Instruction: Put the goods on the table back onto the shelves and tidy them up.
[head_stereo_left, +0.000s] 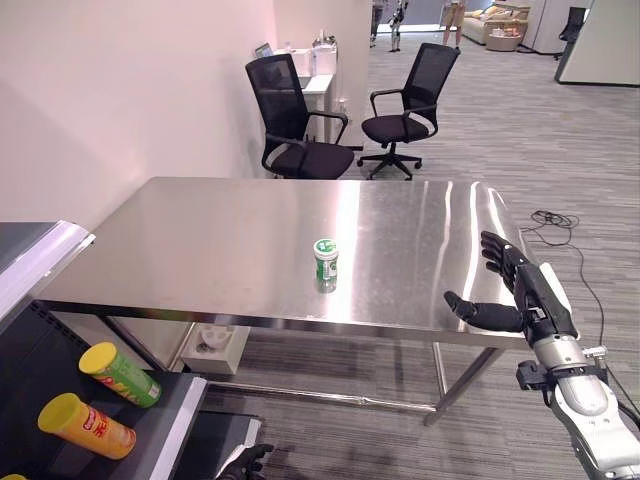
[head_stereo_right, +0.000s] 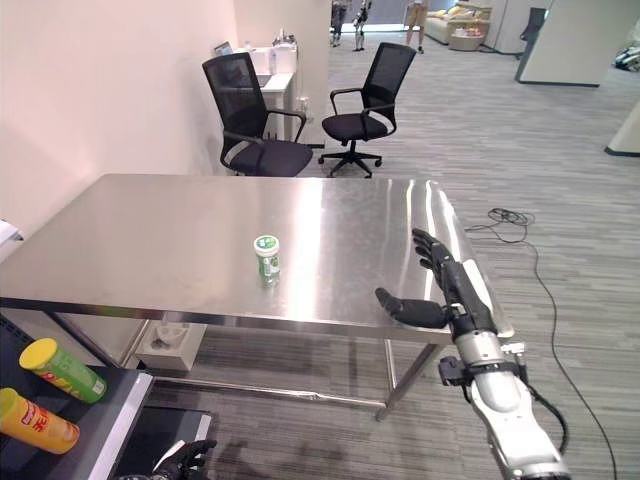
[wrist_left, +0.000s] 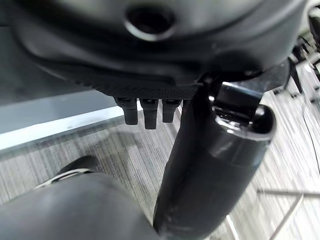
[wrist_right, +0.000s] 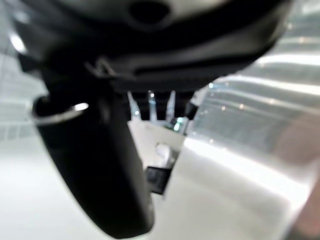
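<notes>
A small white and green cup (head_stereo_left: 326, 262) stands upright near the middle of the steel table (head_stereo_left: 200, 240). My right hand (head_stereo_left: 522, 285) hovers over the table's front right corner, open, fingers straight and thumb out toward the cup, well to the cup's right. My left hand (head_stereo_left: 243, 463) hangs low by the floor under the table's front edge, beside the shelf, and it is empty with relaxed fingers (wrist_left: 145, 112). On the dark shelf (head_stereo_left: 170, 415) at lower left stand a green-bodied can (head_stereo_left: 120, 373) and an orange-bodied can (head_stereo_left: 85, 426), both with yellow lids.
Two black office chairs (head_stereo_left: 300, 125) stand beyond the table's far edge by a small white desk (head_stereo_left: 318, 75). A white box (head_stereo_left: 212, 345) sits on the floor under the table. The wall runs along the left.
</notes>
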